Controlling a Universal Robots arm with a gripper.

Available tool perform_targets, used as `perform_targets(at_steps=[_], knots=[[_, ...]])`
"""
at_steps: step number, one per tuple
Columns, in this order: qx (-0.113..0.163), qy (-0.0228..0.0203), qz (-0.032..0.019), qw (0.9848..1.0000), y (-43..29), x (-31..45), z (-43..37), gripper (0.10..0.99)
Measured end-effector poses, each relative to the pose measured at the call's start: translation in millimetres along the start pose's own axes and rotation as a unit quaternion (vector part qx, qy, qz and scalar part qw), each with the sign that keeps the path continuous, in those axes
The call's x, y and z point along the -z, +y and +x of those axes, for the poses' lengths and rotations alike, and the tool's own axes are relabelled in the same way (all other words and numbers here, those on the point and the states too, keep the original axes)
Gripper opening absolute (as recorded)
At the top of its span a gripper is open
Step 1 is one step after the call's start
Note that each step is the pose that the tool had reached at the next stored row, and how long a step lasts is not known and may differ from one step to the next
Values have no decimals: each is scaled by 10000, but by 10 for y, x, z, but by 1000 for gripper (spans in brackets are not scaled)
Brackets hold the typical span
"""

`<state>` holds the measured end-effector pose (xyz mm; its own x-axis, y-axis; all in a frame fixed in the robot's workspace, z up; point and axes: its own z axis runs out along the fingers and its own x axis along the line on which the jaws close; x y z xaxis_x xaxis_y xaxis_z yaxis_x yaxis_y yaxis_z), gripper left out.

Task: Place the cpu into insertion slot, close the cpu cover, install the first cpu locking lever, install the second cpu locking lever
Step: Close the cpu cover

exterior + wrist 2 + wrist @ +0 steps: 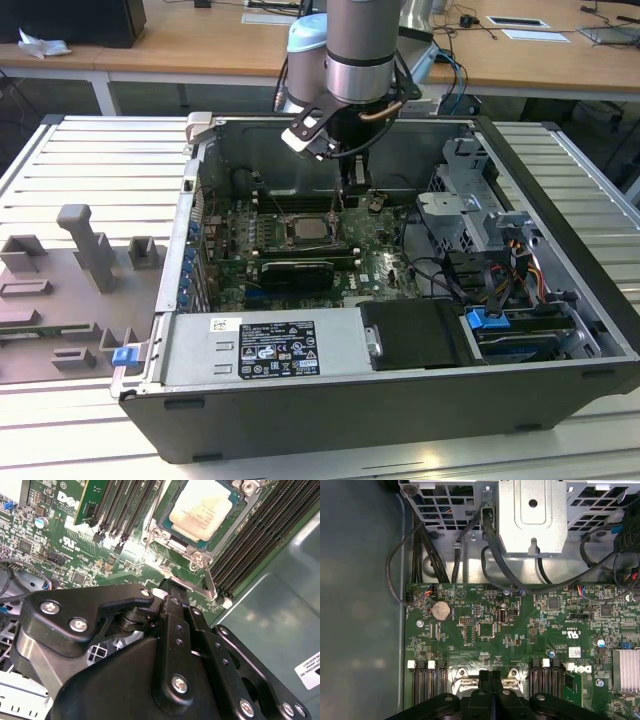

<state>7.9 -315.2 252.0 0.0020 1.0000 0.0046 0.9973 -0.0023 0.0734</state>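
Claw up close, fingers pressed together with nothing visible between them, its tip just beside a thin lever. The chip sits mid-board, cover down around it. I reckon we're on the levers, which calls for a steady downward press under the catch.

One arm carries one gripper. There is one case, and in it one motherboard with one cpu. In the first wrist view the memory slots come in two banks: four in the one, and seemingly four in the other, though the gripper hides part of that bank. The board also has one coin battery and one heatsink. The exterior view adds one power supply, two blue tabs, and one grey tray.
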Motion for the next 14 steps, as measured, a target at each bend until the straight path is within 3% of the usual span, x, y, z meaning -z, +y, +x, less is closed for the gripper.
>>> perform_targets(at_steps=[8,14], knots=[[0,0,0,10000,-45,3,0,106],[-1,0,0,10000,-120,8,0,106]])
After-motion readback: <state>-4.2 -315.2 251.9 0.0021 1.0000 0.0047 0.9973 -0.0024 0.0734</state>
